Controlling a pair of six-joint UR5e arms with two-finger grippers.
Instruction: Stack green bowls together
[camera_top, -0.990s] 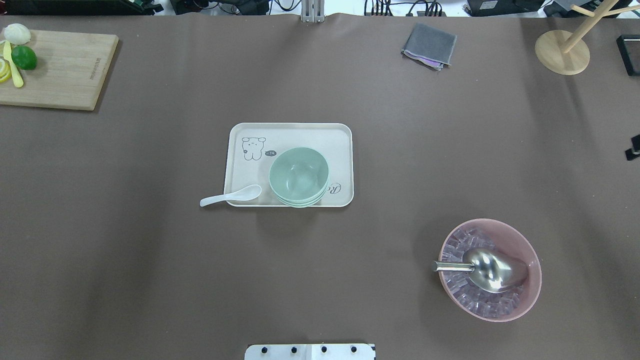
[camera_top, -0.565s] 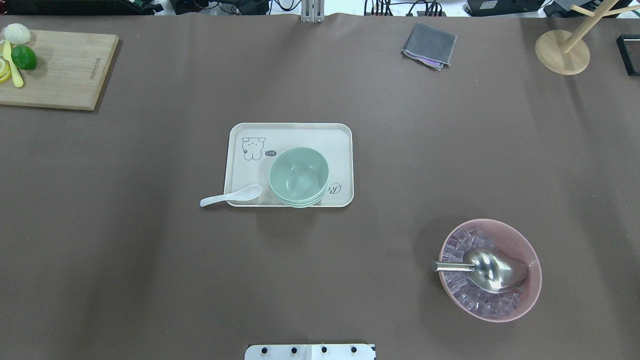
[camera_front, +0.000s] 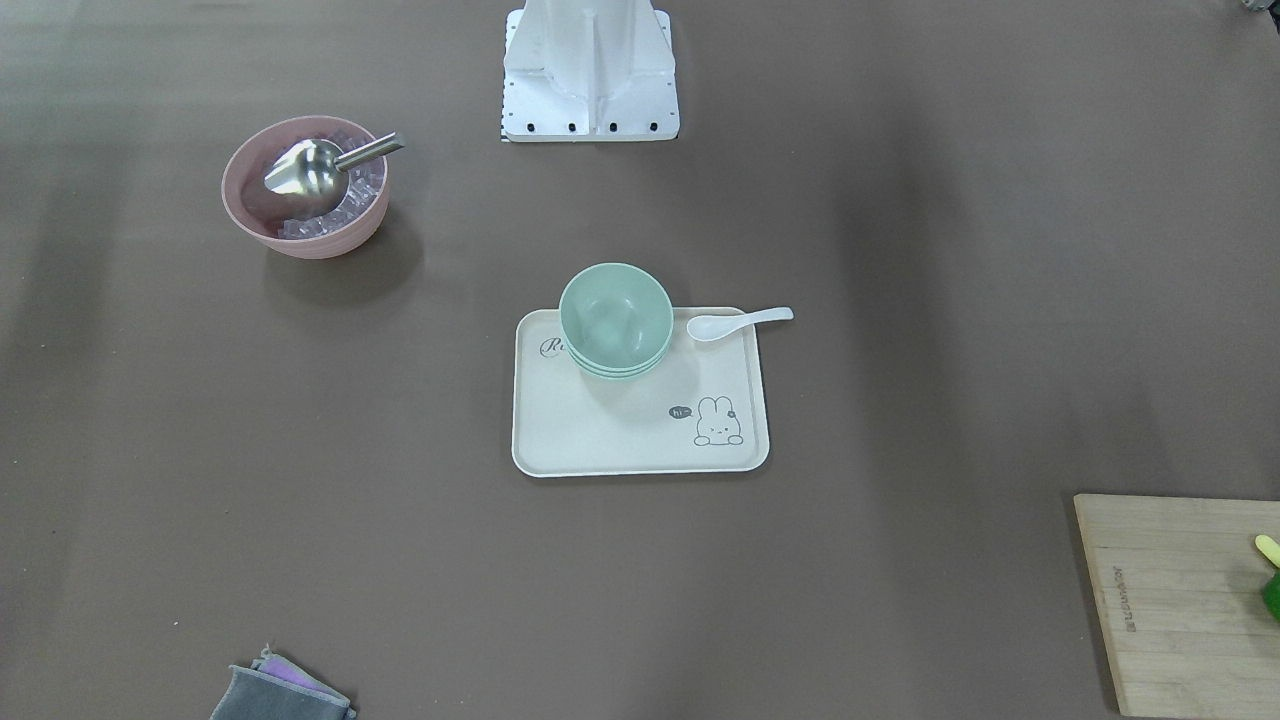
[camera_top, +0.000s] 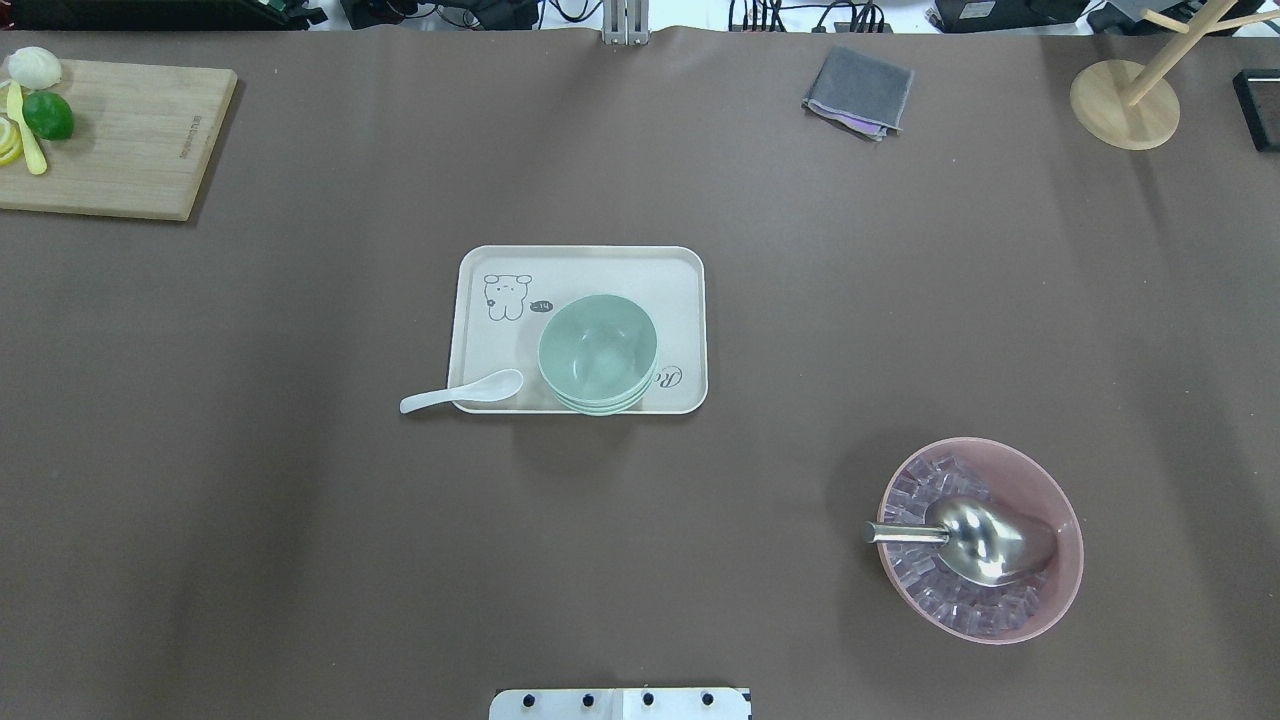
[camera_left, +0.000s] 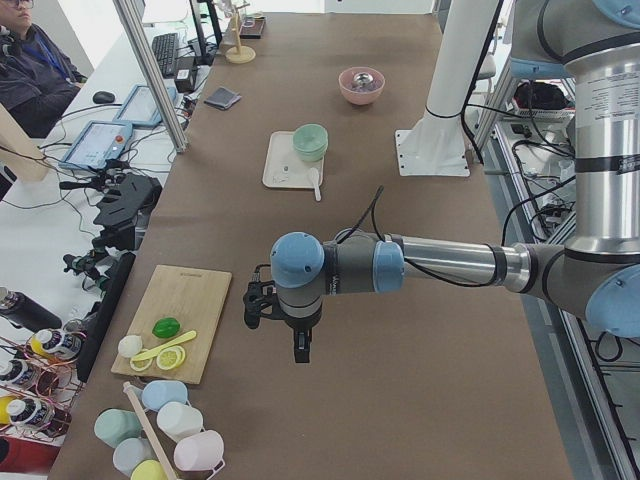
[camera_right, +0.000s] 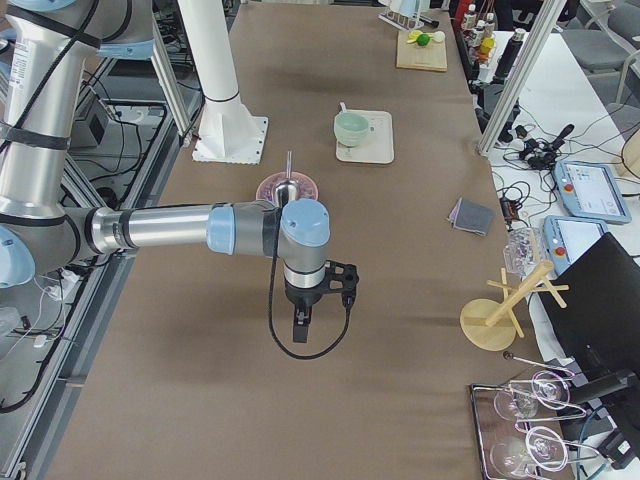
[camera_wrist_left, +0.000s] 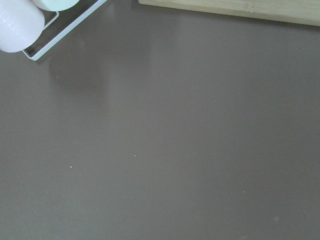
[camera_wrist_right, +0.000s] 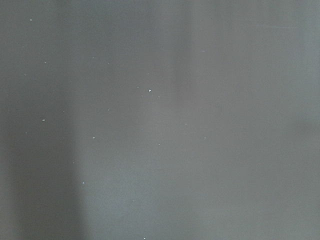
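Observation:
Three pale green bowls (camera_top: 597, 350) sit nested in one stack on the near edge of a cream tray (camera_top: 580, 270); the stack also shows in the front view (camera_front: 615, 315) and both side views (camera_left: 310, 142) (camera_right: 352, 128). My left gripper (camera_left: 300, 352) hangs over the table's left end, far from the bowls. My right gripper (camera_right: 300, 326) hangs over the right end, also far away. Both show only in the side views, so I cannot tell whether they are open or shut. The right wrist view shows only brown table; the left also shows cups on a rack and the cutting board's edge.
A white spoon (camera_top: 460, 392) lies across the tray's near left corner. A pink bowl (camera_top: 1066, 570) of ice with a metal scoop (camera_top: 985, 540) stands near right. A cutting board (camera_top: 130, 140), grey cloth (camera_top: 860, 92) and wooden stand (camera_top: 1122, 105) sit along the far edge.

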